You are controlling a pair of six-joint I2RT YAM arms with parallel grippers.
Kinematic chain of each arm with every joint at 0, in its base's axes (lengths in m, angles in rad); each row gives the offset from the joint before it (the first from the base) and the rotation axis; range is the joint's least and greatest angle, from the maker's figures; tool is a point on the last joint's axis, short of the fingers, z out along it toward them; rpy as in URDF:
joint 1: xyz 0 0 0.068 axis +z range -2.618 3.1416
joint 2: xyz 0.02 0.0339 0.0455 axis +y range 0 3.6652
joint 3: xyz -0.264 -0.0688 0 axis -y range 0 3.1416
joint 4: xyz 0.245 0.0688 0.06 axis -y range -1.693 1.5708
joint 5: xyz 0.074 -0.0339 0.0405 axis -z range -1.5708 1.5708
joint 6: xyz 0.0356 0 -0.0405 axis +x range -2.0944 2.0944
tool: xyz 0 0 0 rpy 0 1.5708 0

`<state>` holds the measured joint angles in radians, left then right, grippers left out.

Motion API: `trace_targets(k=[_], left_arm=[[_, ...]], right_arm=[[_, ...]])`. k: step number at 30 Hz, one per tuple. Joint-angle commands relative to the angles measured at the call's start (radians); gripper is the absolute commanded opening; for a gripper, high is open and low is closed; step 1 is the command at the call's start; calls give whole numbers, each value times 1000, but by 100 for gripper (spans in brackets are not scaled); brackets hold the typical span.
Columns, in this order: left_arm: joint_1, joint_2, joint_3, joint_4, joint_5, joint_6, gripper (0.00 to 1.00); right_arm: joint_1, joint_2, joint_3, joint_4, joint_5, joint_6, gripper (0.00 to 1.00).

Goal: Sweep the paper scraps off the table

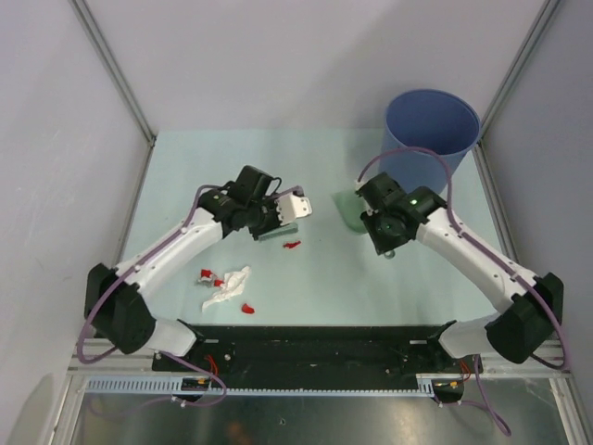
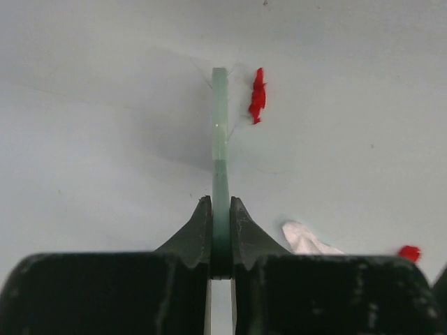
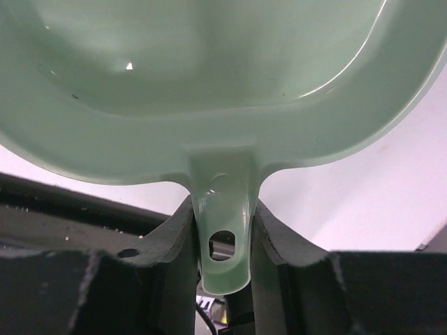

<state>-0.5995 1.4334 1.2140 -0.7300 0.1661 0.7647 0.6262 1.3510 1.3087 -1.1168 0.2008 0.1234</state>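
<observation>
Left wrist: left jaws clamp brush (image 2: pixel 220 125), apparently; red scrap (image 2: pixel 258 96) beside; right wrist: right jaws clamp dustpan (image 3: pixel 209 84).

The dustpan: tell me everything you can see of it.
The dustpan is pale green, glossy and plastic-looking: a shallow scoop with rounded walls and a short handle with a hanging hole. Its bowl looks empty. The right end effector is shut on the handle. It is over the table, near the blue bin; whether its lip touches down cannot be told.

Red and white paper scraps (image 1: pixel 227 286), mint-green table (image 1: pixel 352 287), blue bin (image 1: pixel 432 125).
</observation>
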Motion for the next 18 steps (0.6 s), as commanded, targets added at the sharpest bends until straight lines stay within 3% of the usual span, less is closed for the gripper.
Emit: trace_targets(k=[1, 6, 9, 13, 18], left_arm=[[47, -97, 84, -52, -72, -229, 0], [173, -191, 166, -54, -137, -330, 0], [291, -202, 157, -54, -293, -338, 0], [368, -188, 92, -43, -561, -309, 0], [490, -128, -10, -14, -594, -300, 0]], right_arm=[[44, 66, -38, 43, -103, 50, 0], [102, 152, -52, 75, -139, 44, 0], [156, 221, -52, 75, -162, 19, 0], [201, 315, -52, 60, -156, -11, 0], [242, 393, -51, 38, -114, -76, 0]])
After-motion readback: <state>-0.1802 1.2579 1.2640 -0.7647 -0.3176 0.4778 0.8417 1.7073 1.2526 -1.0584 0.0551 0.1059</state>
